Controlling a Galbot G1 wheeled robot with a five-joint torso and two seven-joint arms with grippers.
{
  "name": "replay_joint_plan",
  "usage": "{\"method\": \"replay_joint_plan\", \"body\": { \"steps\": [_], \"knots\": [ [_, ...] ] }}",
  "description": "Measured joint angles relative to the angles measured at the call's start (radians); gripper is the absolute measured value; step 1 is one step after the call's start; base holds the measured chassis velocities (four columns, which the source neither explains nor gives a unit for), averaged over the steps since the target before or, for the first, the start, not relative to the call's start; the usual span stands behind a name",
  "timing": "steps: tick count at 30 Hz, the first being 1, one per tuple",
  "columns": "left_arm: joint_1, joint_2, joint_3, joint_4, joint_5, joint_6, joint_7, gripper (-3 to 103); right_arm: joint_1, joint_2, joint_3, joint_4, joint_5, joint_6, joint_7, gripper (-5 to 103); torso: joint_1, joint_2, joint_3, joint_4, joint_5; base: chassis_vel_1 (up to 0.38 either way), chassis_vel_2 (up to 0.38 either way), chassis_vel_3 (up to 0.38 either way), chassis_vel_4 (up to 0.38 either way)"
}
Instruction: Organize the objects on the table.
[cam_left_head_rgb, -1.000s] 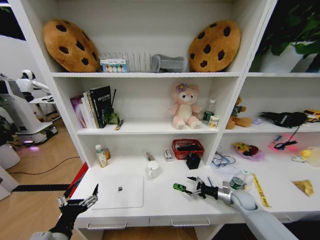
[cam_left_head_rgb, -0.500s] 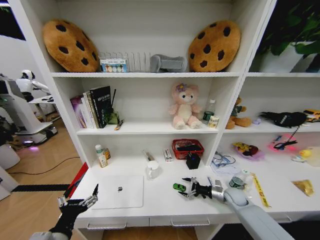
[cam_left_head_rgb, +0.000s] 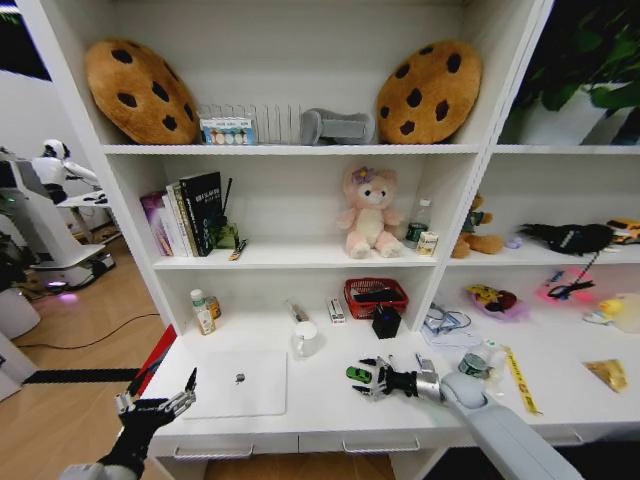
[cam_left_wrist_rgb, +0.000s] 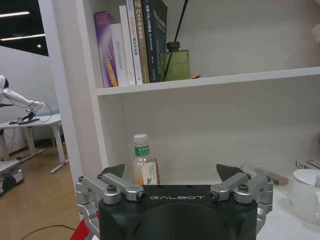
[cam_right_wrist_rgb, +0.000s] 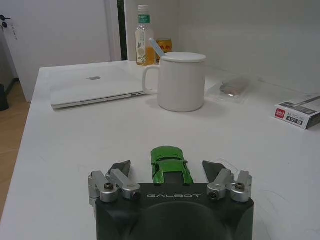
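A tiny green toy car (cam_left_head_rgb: 357, 374) stands on the white table (cam_left_head_rgb: 320, 405) right of the middle. My right gripper (cam_left_head_rgb: 367, 379) is low over the table and open, one finger on each side of the car (cam_right_wrist_rgb: 171, 164), whose rear end lies between the fingertips (cam_right_wrist_rgb: 120, 168). A slim silver-white laptop (cam_left_head_rgb: 240, 383) lies shut on the table's left part, and the right wrist view shows it (cam_right_wrist_rgb: 95, 85) beyond the car. My left gripper (cam_left_head_rgb: 160, 402) hangs open at the table's front left corner, holding nothing (cam_left_wrist_rgb: 172, 172).
A white mug (cam_left_head_rgb: 305, 340) with a lid stands farther back than the car, to its left. A small bottle (cam_left_head_rgb: 202, 312), a red basket (cam_left_head_rgb: 375, 297), a black cube holder (cam_left_head_rgb: 386, 322) and a small box (cam_right_wrist_rgb: 300, 112) sit along the back. Clutter lies right of my right arm.
My right gripper has come down and moved left until its open fingers flank the green car. The left arm has not moved.
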Motion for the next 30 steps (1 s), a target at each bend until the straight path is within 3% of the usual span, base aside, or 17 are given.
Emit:
{"method": "replay_joint_plan", "body": {
  "steps": [2, 3, 5, 6, 7, 8, 10, 14, 23, 30],
  "knots": [
    [0.0, 0.0, 0.0, 0.0, 0.0, 0.0, 0.0, 100, 0.001, -0.001, -0.002, -0.002, -0.002, -0.002, -0.004, 83, 0.0, 0.0, 0.0, 0.0, 0.0, 0.0, 0.0, 0.0, 0.0],
    [0.0, 0.0, 0.0, 0.0, 0.0, 0.0, 0.0, 100, 0.006, -0.002, -0.005, -0.006, -0.006, -0.005, -0.014, 72, 0.0, 0.0, 0.0, -0.0001, -0.0001, 0.0, 0.0, 0.0, 0.0],
    [0.0, 0.0, 0.0, 0.0, 0.0, 0.0, 0.0, 100, 0.01, -0.003, -0.008, -0.008, -0.008, -0.006, -0.019, 72, 0.0, 0.0, 0.0, -0.0001, -0.0002, 0.0, 0.0, 0.0, 0.0],
    [0.0, 0.0, 0.0, 0.0, 0.0, 0.0, 0.0, 100, 0.015, -0.005, -0.015, -0.01, -0.009, -0.013, -0.028, 61, 0.0, 0.0, 0.0, -0.0001, -0.0002, 0.0, 0.0, 0.0, 0.0],
    [0.0, 0.0, 0.0, 0.0, 0.0, 0.0, 0.0, 100, 0.018, -0.007, -0.019, -0.01, -0.009, -0.017, -0.031, 61, 0.0, 0.0, 0.0, 0.0, -0.0002, 0.0, 0.0, 0.0, 0.0],
    [0.0, 0.0, 0.0, 0.0, 0.0, 0.0, 0.0, 100, 0.025, -0.008, -0.025, -0.014, -0.009, -0.021, -0.04, 50, 0.0, 0.0, 0.0, 0.0, -0.0004, 0.0, 0.0, 0.0, 0.0],
    [0.0, 0.0, 0.0, 0.0, 0.0, 0.0, 0.0, 100, 0.029, -0.008, -0.027, -0.017, -0.009, -0.023, -0.046, 50, 0.0, 0.0, 0.0, 0.0, -0.0003, 0.0, 0.0, 0.0, 0.0],
    [0.0, 0.0, 0.0, 0.0, 0.0, 0.0, 0.0, 100, 0.035, -0.011, -0.026, -0.022, -0.008, -0.029, -0.058, 36, 0.0, 0.0, 0.0, 0.0003, 0.0001, 0.0, 0.0, 0.0, 0.0],
    [0.0, 0.0, 0.0, 0.0, 0.0, 0.0, 0.0, 100, 0.008, -0.029, 0.018, -0.001, 0.019, -0.037, -0.059, 36, 0.0, 0.0, 0.0, -0.0003, 0.0003, 0.0, 0.0, 0.0, 0.0],
    [0.0, 0.0, 0.0, 0.0, 0.0, 0.0, 0.0, 100, -0.031, -0.066, 0.096, 0.079, 0.111, -0.04, -0.035, 36, 0.0, 0.0, 0.0, -0.0002, 0.0002, 0.0, 0.0, 0.0, 0.0]
  ]
}}
